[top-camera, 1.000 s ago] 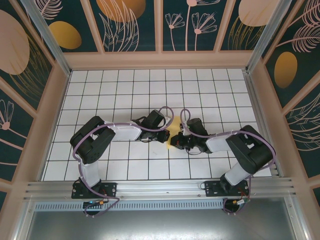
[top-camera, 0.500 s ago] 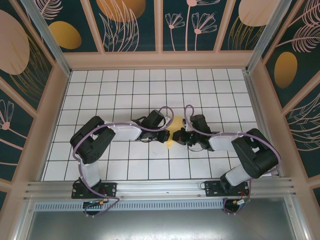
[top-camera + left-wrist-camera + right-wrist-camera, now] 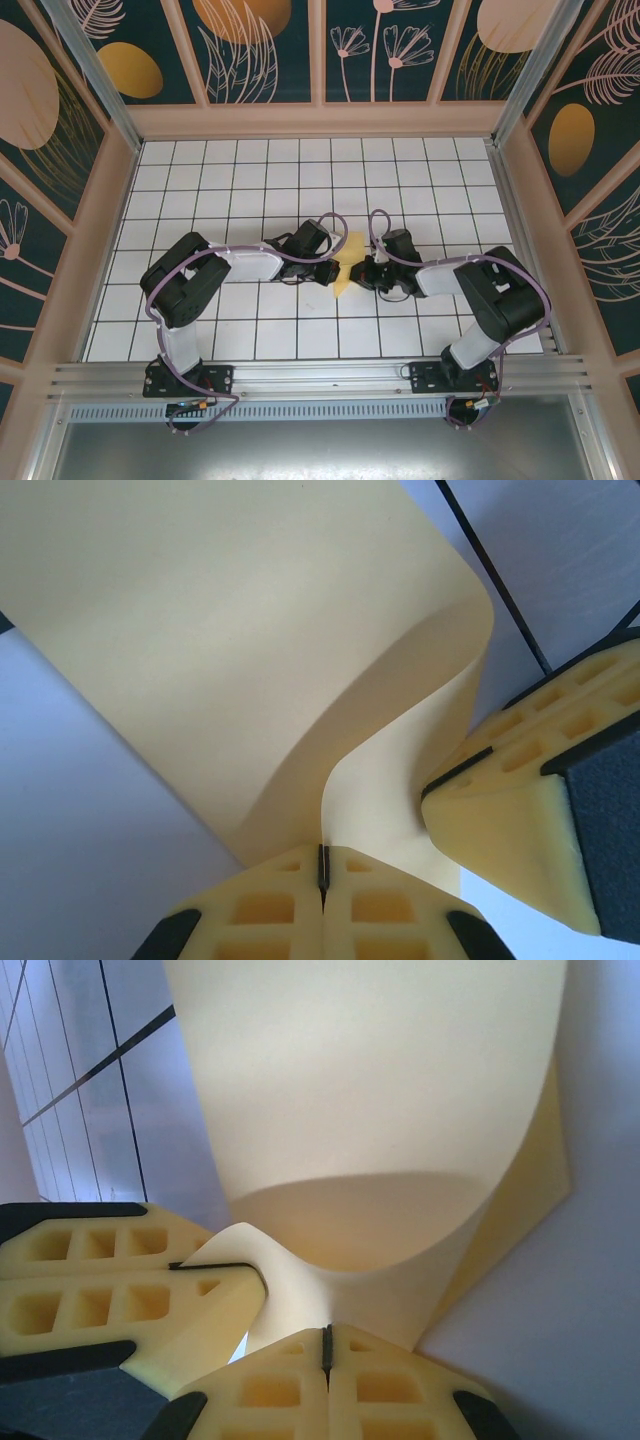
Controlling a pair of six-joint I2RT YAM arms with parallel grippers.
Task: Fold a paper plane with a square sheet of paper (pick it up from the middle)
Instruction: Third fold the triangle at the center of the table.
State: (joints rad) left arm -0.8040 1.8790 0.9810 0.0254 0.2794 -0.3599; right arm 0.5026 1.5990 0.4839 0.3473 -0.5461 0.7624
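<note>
The square sheet of paper [image 3: 343,284] is pale yellow and is held up off the white grid table between the two arms. It bows in a deep curve in both wrist views [image 3: 250,660] [image 3: 380,1090]. My left gripper [image 3: 334,268] [image 3: 322,865] is shut on one edge of the sheet, its jaws pressed together. My right gripper [image 3: 361,272] [image 3: 325,1345] is shut on the sheet close beside it. The right fingers [image 3: 520,820] show in the left wrist view, and the left fingers [image 3: 110,1290] in the right wrist view, pinching a curled corner.
White grid tiles [image 3: 300,190] stretch behind the grippers to the patterned back wall [image 3: 320,60]. Beige-framed dark side walls [image 3: 100,230] [image 3: 530,220] close in the table. An aluminium rail [image 3: 320,375] runs along the near edge by the arm bases.
The right gripper has shifted a little away from the near edge and its elbow has swung back. More of the yellow sheet shows below the grippers. The left arm has stayed put.
</note>
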